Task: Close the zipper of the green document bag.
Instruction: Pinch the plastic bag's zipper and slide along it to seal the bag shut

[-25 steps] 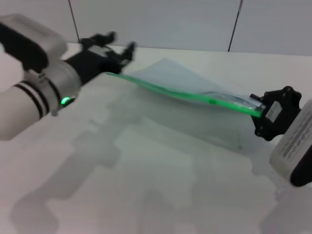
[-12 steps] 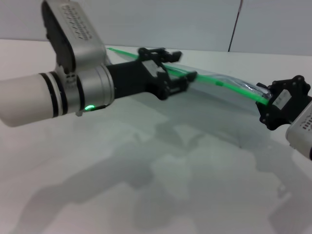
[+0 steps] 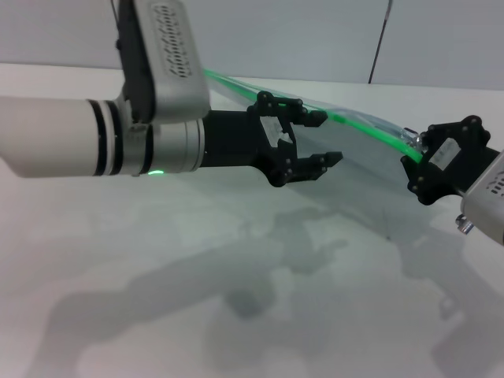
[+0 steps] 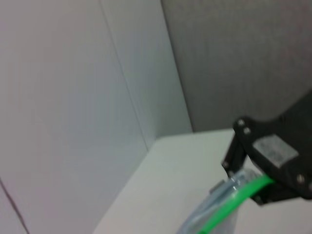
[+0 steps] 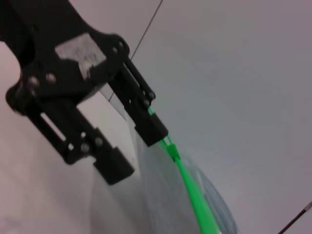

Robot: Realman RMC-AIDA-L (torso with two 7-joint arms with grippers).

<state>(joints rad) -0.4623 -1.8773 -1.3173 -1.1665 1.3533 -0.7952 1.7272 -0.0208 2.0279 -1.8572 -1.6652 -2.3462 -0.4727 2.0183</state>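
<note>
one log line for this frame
left end effector: open, beside zipper | right end effector: shut on zipper end | green document bag: lifted

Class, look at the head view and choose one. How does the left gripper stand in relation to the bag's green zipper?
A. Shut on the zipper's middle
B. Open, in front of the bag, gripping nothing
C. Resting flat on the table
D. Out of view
B: the left gripper has its fingers spread apart with nothing between them, while the right gripper pinches the end of the zipper of the green document bag.
</note>
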